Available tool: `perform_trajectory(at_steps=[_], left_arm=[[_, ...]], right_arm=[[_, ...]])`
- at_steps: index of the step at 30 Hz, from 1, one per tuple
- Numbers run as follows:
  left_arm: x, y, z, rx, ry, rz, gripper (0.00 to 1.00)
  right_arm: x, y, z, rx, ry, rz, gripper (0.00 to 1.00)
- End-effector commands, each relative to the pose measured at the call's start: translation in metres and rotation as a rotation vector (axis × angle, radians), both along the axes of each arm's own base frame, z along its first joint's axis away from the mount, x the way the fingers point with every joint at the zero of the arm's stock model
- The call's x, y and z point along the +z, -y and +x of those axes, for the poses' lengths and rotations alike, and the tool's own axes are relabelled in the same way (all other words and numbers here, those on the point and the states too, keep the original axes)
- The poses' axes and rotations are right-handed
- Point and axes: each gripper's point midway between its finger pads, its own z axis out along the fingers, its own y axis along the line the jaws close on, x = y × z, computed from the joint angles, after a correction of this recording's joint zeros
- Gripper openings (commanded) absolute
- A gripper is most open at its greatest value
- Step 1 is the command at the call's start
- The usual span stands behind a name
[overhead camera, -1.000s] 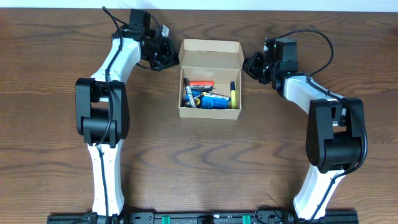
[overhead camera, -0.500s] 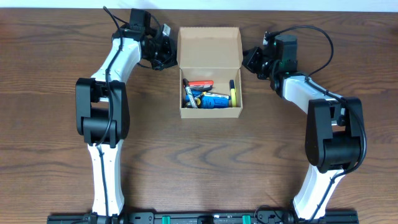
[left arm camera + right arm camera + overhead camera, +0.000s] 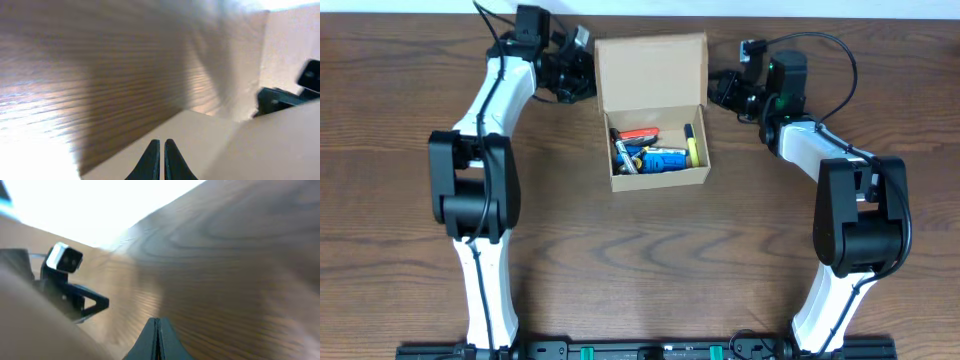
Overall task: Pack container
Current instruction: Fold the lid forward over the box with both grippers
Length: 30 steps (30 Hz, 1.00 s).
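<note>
The small rectangular tan cardboard box (image 3: 658, 178) sits on the dark brown wood-grain worktop (image 3: 650, 260), a little toward 12 o'clock of its centre and midway between the two white-and-black arms. Its hinged flap lid (image 3: 650, 68) stands open on the 12 o'clock side, plain inner face toward the overhead camera. The open compartment holds several loose items. A black-and-white marker (image 3: 620, 148) lies at the 9 o'clock side and a red-orange piece (image 3: 642, 133) toward 12 o'clock. A blue item (image 3: 662, 158) lies at the centre, and a yellow pen with a dark cap (image 3: 693, 150) lies along the 3 o'clock wall. Finer identification of these items is not possible.

The left fingers (image 3: 586, 84) are at the 9 o'clock edge of the lid. The left wrist view shows them (image 3: 162, 150) pressed together with nothing between them, their tips over a tan cardboard surface (image 3: 220, 150). The right fingers (image 3: 716, 90) are at the 3 o'clock edge of the lid. The right wrist view shows them (image 3: 157, 330) likewise closed and empty, with blurred tan cardboard (image 3: 25, 325) at 8 o'clock in that frame. Whether either pair actually touches the lid cannot be confirmed. Both wrist views are blurred.
</note>
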Motion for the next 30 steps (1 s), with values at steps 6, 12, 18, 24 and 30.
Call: perform_trajectory(at_steps=[6, 12, 18, 24, 30], left_arm=[[0.081, 0.002, -0.011, -0.073, 0.211, -0.007, 0.06], [0.094, -0.001, -0.036, -0.148, 0.234, 0.034, 0.06], [0.101, -0.012, -0.066, -0.183, 0.209, 0.167, 0.06], [0.112, -0.007, -0.109, -0.264, 0.180, 0.275, 0.06], [0.083, 0.004, -0.144, -0.360, 0.081, 0.363, 0.06]], right_arm=[[0.025, -0.022, -0.017, 0.191, 0.088, 0.082, 0.01], [0.045, -0.026, -0.029, 0.246, 0.106, 0.100, 0.02], [0.075, -0.024, -0.049, 0.249, 0.134, -0.001, 0.02], [0.080, -0.014, -0.088, 0.191, 0.063, -0.247, 0.01], [0.059, -0.009, -0.130, 0.190, -0.077, -0.441, 0.02]])
